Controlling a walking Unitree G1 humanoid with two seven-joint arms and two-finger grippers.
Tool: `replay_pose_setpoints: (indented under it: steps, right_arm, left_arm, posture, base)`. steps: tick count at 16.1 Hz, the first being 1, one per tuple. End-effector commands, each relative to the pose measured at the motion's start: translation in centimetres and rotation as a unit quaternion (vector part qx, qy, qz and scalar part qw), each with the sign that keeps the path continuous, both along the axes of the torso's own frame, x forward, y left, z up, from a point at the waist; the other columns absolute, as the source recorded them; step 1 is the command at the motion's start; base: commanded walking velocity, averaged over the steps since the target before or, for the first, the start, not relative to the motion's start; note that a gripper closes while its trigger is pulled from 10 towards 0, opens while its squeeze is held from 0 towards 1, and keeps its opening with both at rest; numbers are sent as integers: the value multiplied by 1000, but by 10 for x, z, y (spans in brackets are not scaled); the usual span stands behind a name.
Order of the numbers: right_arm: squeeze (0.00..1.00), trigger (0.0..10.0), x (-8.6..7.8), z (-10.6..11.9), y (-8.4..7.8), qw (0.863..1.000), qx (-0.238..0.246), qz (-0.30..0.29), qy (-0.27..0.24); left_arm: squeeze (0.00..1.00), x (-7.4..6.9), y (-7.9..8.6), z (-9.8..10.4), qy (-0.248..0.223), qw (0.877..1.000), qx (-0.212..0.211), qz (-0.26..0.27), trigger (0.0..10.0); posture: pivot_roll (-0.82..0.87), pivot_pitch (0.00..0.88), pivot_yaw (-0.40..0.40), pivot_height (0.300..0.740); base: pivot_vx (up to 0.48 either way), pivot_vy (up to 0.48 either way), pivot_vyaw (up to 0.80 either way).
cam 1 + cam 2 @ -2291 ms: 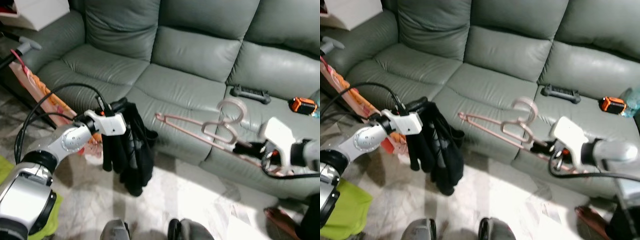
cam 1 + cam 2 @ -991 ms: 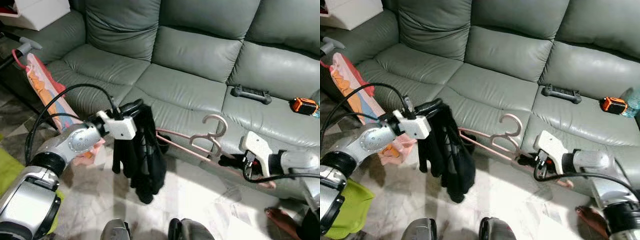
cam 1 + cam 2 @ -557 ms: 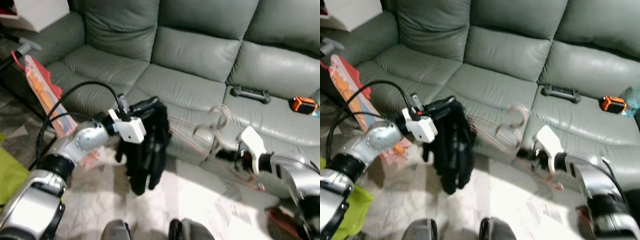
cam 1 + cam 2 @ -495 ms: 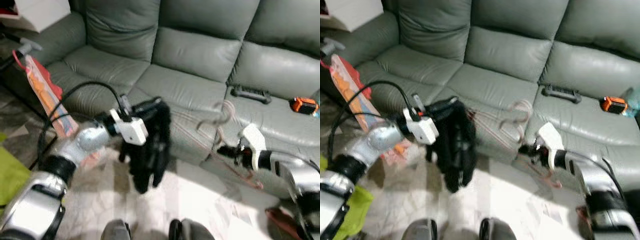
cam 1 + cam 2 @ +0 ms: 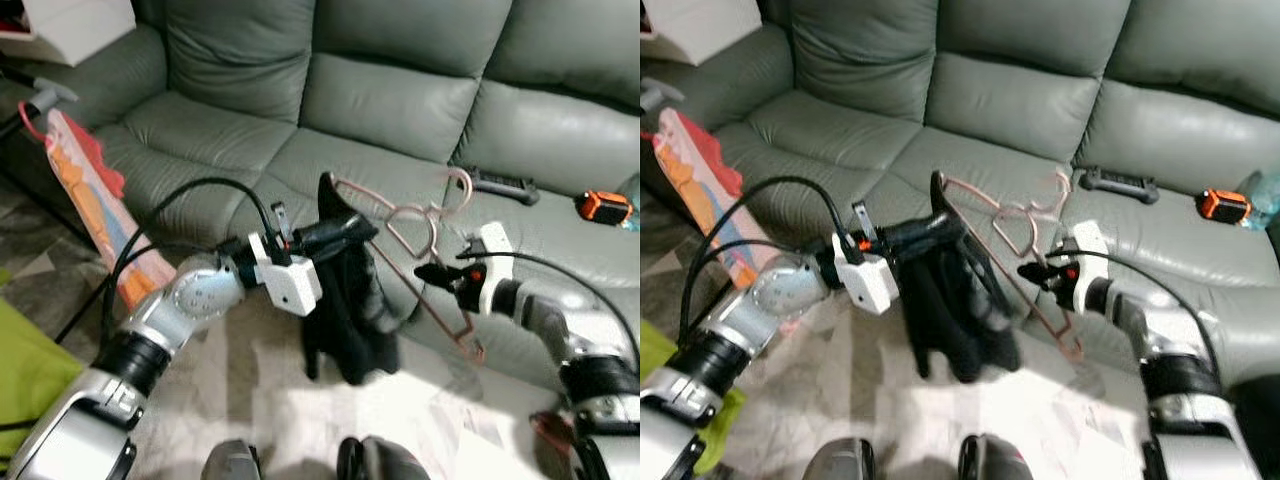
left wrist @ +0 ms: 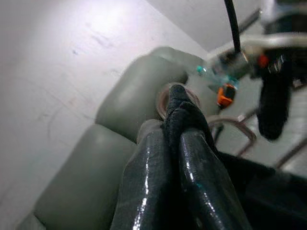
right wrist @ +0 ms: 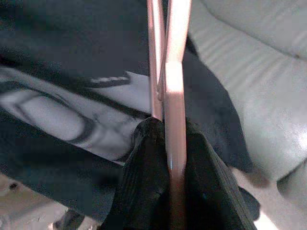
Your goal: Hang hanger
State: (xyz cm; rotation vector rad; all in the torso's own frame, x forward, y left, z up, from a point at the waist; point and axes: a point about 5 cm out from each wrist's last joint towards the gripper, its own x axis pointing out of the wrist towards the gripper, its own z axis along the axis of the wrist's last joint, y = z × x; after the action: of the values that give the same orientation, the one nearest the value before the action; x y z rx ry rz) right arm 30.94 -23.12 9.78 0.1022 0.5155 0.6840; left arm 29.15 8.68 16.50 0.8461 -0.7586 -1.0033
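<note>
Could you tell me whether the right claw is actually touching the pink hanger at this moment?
Touching. In the right wrist view, the right claw has its two black fingers pressed against either side of the pink hanger bar, with no gap visible.

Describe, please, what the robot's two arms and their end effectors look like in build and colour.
Both arms are silver metal with black joint bands. The left arm carries a white boxy wrist housing with a small red mark, and looping black cables. The right arm has a smaller white housing with a red spot and one thin black cable. The left end effector and the right end effector each have two long black fingers.
</note>
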Motion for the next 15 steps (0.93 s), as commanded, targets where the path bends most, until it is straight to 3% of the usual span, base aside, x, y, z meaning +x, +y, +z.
replay_pose_setpoints:
  steps: [1, 4, 6, 7, 10, 13, 15]
  right_arm:
    - [0, 10000, -13, 4, -15, 998, -40, 49, -2]
    - [0, 10000, -39, 18, -45, 978, -131, 163, 9]
    - [0, 10000, -50, 31, -65, 954, -193, 227, 31]
    - [0, 10000, -49, 35, -68, 951, -201, 234, 34]
    - [0, 10000, -47, 41, -69, 939, -214, 265, 40]
    - [0, 10000, -47, 32, -53, 930, -201, 306, 40]
    - [0, 10000, -51, 26, -44, 920, -200, 336, 42]
  left_arm:
    - [0, 2, 8, -8, 14, 999, 29, 8, 10000]
    - [0, 12, 28, -23, 35, 994, 89, 43, 10000]
    - [0, 21, 39, -20, 28, 991, 111, 66, 10000]
    - [0, 24, 41, -18, 24, 990, 118, 72, 10000]
    - [0, 31, 46, -9, 0, 989, 127, 76, 10000]
    - [0, 31, 40, 2, -34, 991, 118, 55, 10000]
    - [0, 27, 39, 0, -31, 991, 122, 41, 10000]
  posture:
    - [-52, 117, -15, 740]
    - [-73, 120, -13, 740]
    - [-76, 119, -15, 740]
    - [-78, 117, -17, 740]
    - [-76, 118, -12, 740]
    - [-62, 119, -4, 740]
    - [-51, 122, 3, 740]
  base:
    - [0, 0, 0]
    - [0, 0, 0]
    - [0, 0, 0]
    - [0, 0, 0]
    - [0, 0, 0]
    - [0, 0, 0]
    - [0, 0, 0]
